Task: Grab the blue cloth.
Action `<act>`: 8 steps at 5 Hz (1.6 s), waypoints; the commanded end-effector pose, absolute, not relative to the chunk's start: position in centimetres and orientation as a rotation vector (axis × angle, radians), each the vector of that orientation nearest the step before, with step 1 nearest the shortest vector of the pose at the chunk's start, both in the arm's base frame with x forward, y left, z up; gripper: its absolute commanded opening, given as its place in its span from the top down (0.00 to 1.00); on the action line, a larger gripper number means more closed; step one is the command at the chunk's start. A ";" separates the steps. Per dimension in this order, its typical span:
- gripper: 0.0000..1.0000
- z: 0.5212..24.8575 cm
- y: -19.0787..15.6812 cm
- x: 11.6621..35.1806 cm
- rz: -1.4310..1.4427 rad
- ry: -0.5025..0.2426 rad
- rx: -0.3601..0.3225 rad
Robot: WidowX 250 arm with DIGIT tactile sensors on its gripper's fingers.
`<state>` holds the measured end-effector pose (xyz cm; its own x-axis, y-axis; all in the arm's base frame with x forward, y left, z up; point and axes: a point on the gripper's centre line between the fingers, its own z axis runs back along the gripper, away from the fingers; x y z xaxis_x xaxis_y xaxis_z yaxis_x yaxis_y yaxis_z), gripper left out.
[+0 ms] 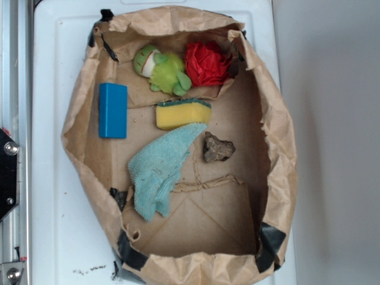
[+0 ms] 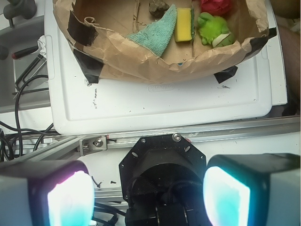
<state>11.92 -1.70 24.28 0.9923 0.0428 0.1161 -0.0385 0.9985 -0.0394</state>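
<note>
The blue cloth (image 1: 159, 169) is a fuzzy light teal towel lying flat on the floor of a brown paper bag (image 1: 279, 154), its narrow end touching the yellow sponge. In the wrist view the blue cloth (image 2: 157, 34) shows far off at the top, inside the bag. My gripper (image 2: 148, 195) is open, its two glowing pads wide apart with nothing between them. It hangs well outside the bag, over the robot's black base. The gripper does not show in the exterior view.
Inside the bag lie a hard blue block (image 1: 113, 110), a yellow sponge with a green top (image 1: 183, 113), a green frog toy (image 1: 161, 69), a red crumpled thing (image 1: 206, 63) and a brown rock (image 1: 217, 148). The bag rests on a white tray (image 1: 50, 119). A metal rail (image 2: 197, 134) crosses near the gripper.
</note>
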 end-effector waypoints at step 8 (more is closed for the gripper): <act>0.00 15.4 0.0 24.1 0.248 -0.261 -0.131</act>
<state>23.82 0.16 14.28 0.9432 0.2662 0.1990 -0.2378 0.9588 -0.1553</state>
